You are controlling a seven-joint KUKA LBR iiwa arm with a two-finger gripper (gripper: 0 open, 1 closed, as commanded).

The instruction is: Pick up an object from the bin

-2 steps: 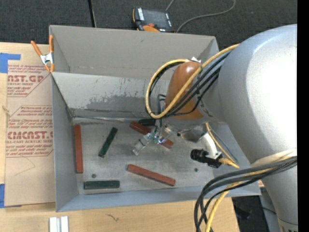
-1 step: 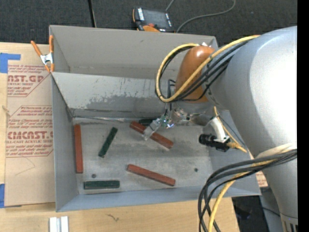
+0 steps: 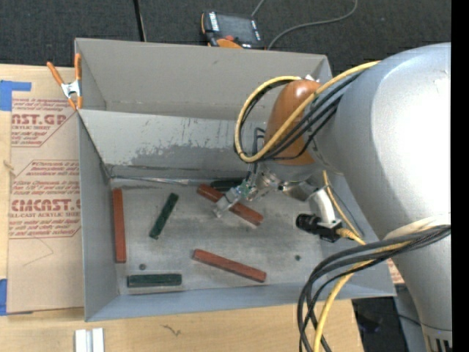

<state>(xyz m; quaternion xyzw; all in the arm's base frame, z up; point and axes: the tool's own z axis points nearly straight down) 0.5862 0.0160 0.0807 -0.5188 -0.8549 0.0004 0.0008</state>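
Observation:
My gripper (image 3: pixel 236 196) is low in the bin's middle, toward the back wall. It hangs directly over a red-brown bar (image 3: pixel 249 215), which pokes out to its lower right. Just left of the gripper lies the other end of the same bar. A dark bar (image 3: pixel 227 185) lies behind that one, along the foot of the back wall. Whether the gripper touches the red-brown bar below it I cannot make out.
A long red-brown bar (image 3: pixel 229 265) lies near the front. A dark green bar (image 3: pixel 163 215) is left of centre, with another (image 3: pixel 154 279) at the front left. A red-brown bar (image 3: pixel 118 226) runs along the left wall. The arm and its cables cover the bin's right side.

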